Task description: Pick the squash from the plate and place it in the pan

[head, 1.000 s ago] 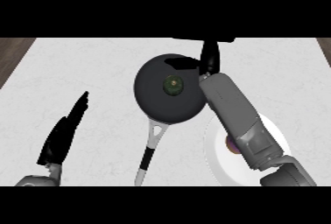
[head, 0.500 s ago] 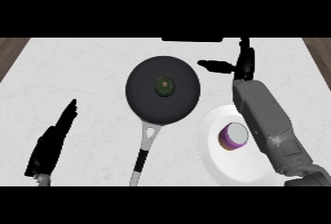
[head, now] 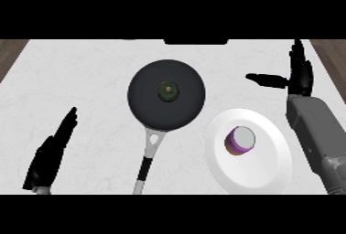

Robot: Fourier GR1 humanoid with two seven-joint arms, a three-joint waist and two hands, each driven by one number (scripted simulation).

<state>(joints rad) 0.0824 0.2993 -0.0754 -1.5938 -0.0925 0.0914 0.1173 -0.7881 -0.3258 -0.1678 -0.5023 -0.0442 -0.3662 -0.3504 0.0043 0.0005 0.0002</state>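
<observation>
The right hand is raised over the far right of the counter, empty, its fingers straight and its thumb spread out to the left. To its left and a little nearer the robot sits the black pan, with its handle running back towards the robot. A small, dark green squash lies near the pan's middle, well apart from the hand. It looks round from above, with no clear long axis. The white plate is nearer the robot than the hand and slightly to its left. It holds only a purple, white-topped item. The left hand rests open, far left of the pan. The placing looks done.
</observation>
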